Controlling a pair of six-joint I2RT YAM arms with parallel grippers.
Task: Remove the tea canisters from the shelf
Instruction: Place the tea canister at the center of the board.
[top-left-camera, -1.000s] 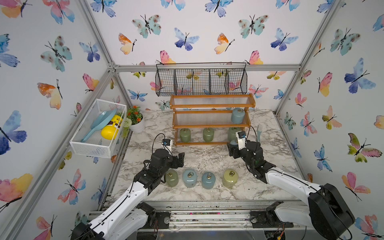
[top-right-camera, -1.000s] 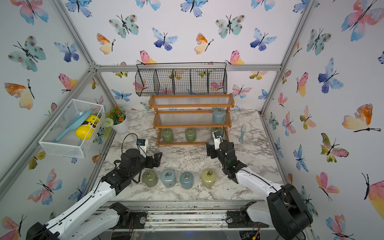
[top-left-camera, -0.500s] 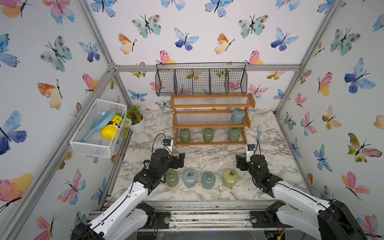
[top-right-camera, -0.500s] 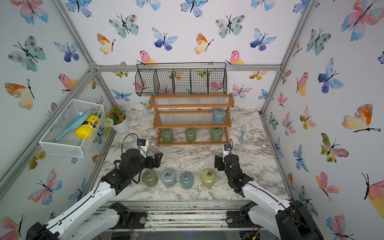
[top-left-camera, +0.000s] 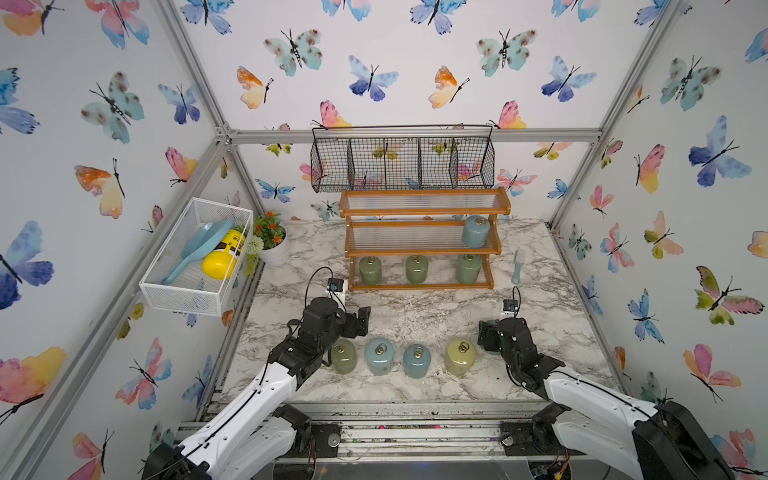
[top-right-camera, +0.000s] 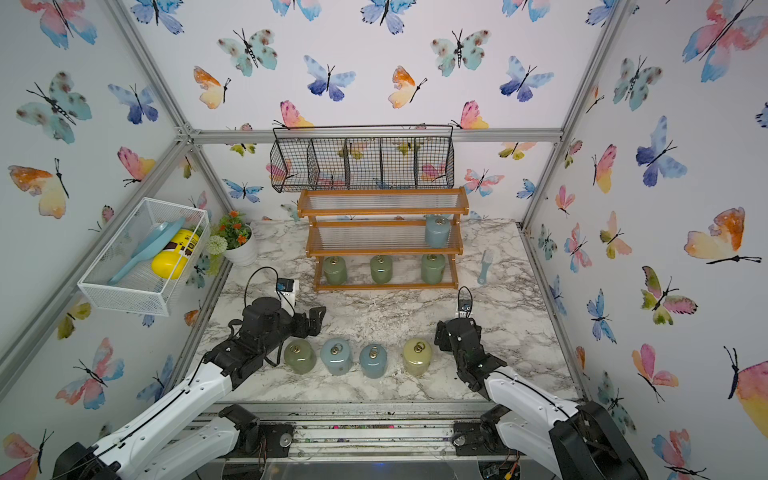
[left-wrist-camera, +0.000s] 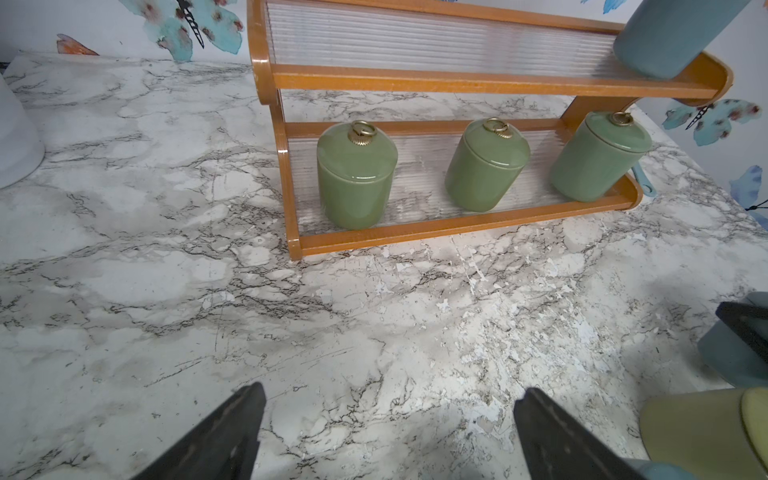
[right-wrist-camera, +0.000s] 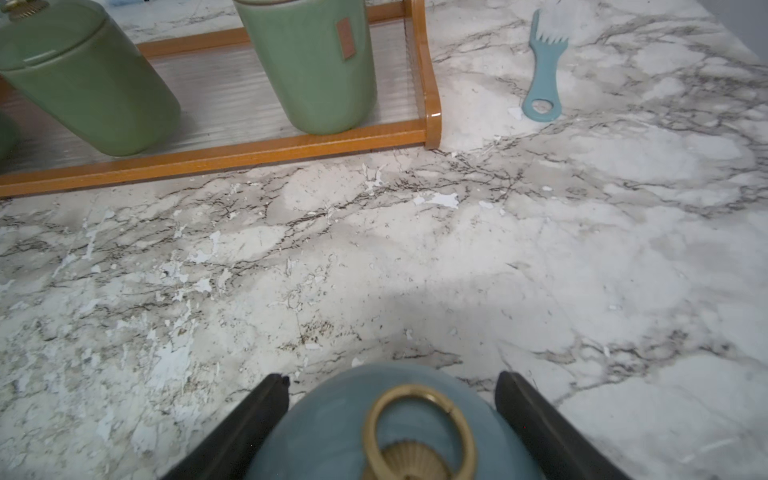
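Note:
The shelf stands at the back of the marble table. Three green tea canisters stand on its bottom tier, and a pale blue one on the right end of the middle tier. Near the front of the table stand a green canister, two pale blue ones and a pale yellow one in a row. My right gripper is shut on another pale blue canister, low over the table just right of the yellow one. My left gripper is open and empty, behind the row's left end.
A blue brush lies on the table right of the shelf. A flower pot sits at the back left. A white mesh basket hangs on the left wall and a black wire basket above the shelf.
My right arm has drawn back from the shelf's bottom right to the front right of the table, carrying the pale blue canister. The left arm has stayed still.

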